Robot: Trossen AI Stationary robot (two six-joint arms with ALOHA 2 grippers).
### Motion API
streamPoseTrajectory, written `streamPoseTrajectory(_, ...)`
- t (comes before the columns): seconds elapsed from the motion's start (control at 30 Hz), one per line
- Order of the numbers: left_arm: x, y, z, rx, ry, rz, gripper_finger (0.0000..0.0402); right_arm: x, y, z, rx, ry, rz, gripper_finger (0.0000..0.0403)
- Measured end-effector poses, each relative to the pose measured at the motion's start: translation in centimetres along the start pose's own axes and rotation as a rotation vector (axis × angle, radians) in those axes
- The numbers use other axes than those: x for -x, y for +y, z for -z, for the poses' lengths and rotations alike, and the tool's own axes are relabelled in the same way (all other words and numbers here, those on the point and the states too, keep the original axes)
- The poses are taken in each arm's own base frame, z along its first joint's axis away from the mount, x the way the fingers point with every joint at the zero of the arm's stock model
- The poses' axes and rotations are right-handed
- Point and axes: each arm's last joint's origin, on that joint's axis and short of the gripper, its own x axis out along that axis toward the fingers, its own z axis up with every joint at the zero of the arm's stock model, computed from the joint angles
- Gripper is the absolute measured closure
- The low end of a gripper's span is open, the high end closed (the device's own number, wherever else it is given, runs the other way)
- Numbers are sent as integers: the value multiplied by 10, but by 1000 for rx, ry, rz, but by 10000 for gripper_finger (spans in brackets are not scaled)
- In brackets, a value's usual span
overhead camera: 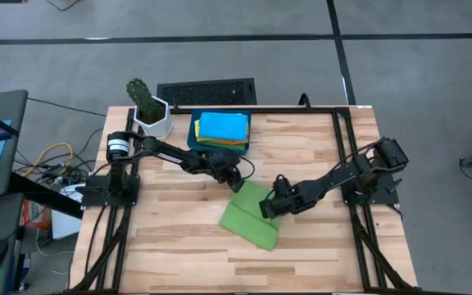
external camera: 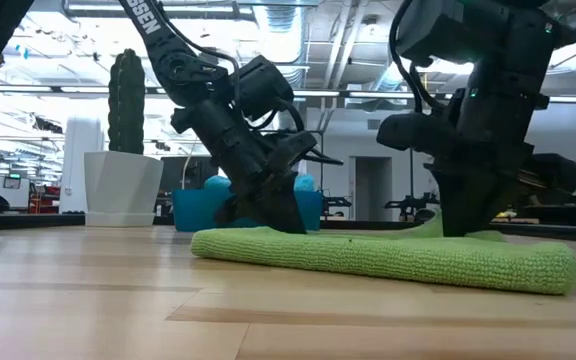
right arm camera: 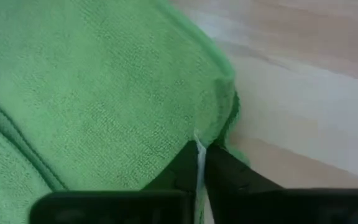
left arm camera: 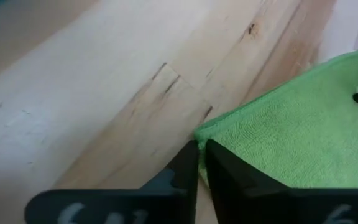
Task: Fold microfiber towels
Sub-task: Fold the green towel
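Both grippers pinch the green towel (overhead camera: 251,218) mid-table: left gripper (overhead camera: 234,183) nearly shut on its far corner, right gripper (overhead camera: 266,206) on its right edge.

The near strip of the table (overhead camera: 187,254) lies bare, open to reach from either side. Mid-table the green towel (overhead camera: 248,217) and both arms crowd together. At the back, the tray (overhead camera: 193,131) of stacked towels (overhead camera: 222,127) and the potted cactus (overhead camera: 148,111) block the left corner; the right back corner is free.
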Motion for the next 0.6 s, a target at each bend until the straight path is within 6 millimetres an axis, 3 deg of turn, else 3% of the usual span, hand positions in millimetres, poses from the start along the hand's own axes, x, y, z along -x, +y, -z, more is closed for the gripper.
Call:
streamPoseTrajectory(0.33, 0, 0, 0, 2, -6, -8, 399, 7, 1, 2, -12, -9, -1, 156)
streamPoseTrajectory(0.43, 0, 0, 0, 9, -13, -7, 395, 8, 4, 2, -18, -14, -12, 135)
streamPoseTrajectory(0.6, -1, -1, -1, 9, -19, -2, 390, 15, 6, 0, -14, -18, 27, 133)
